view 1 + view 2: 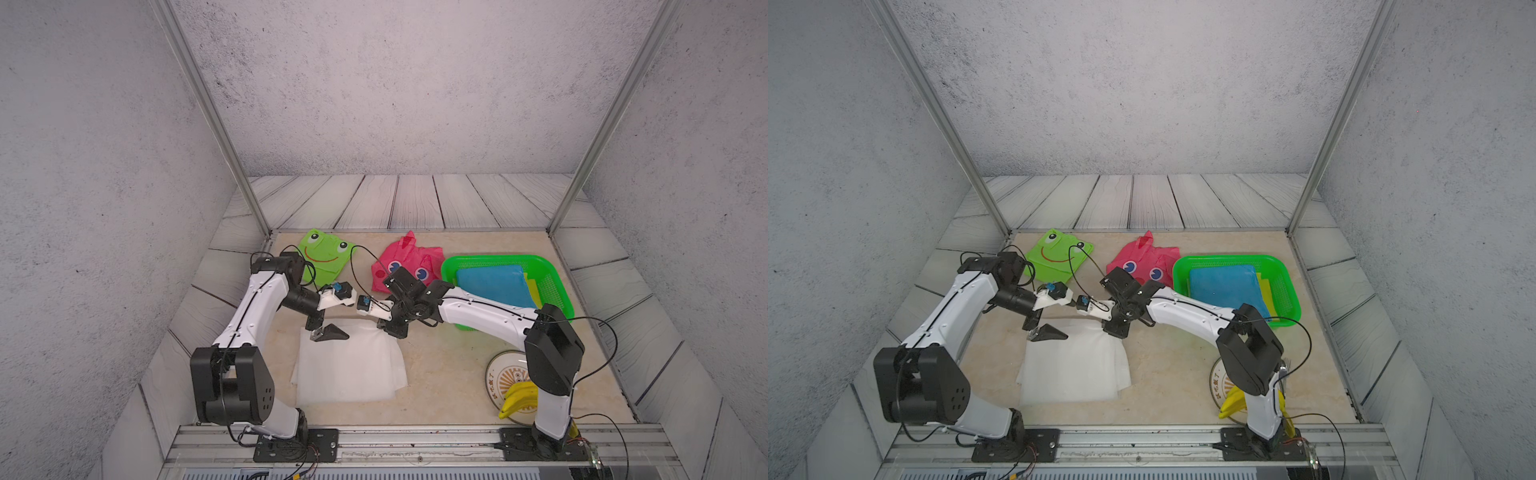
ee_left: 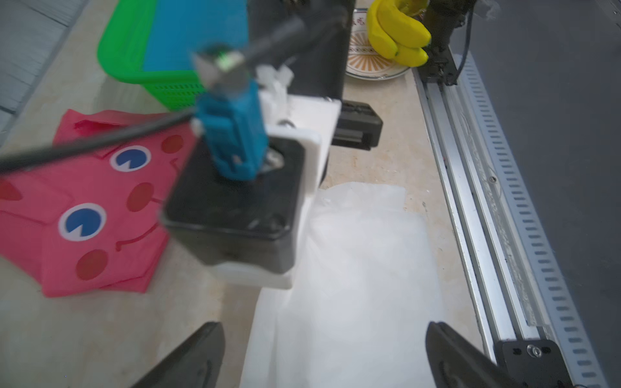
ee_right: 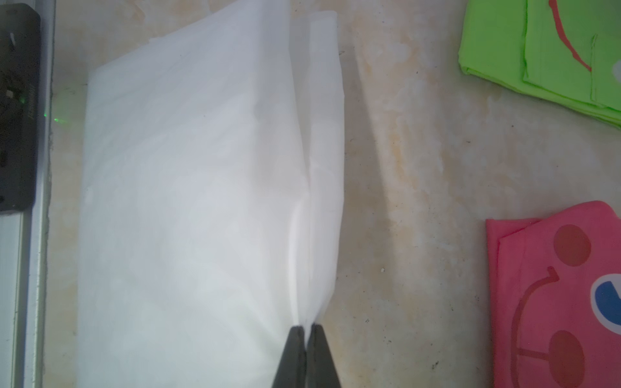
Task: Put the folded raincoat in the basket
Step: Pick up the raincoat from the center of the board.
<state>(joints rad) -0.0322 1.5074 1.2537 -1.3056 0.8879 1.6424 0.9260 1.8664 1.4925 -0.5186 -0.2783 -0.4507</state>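
**Transfer at its outset.** The folded white raincoat [image 1: 349, 365] is pinched at one edge by the pressed-together right gripper [image 3: 305, 332] with that edge raised off the table. The left gripper [image 2: 322, 334] is held spread over the neighbouring corner. The basket [image 1: 498, 258], to the right gripper's outer side, is not yet reached. Lifting it clear and placing are judged outstanding.

The left pincer [image 2: 324, 327] is hanging spread wide over the white raincoat [image 2: 363, 268]. A pink raincoat [image 2: 84, 218] is lying alongside.
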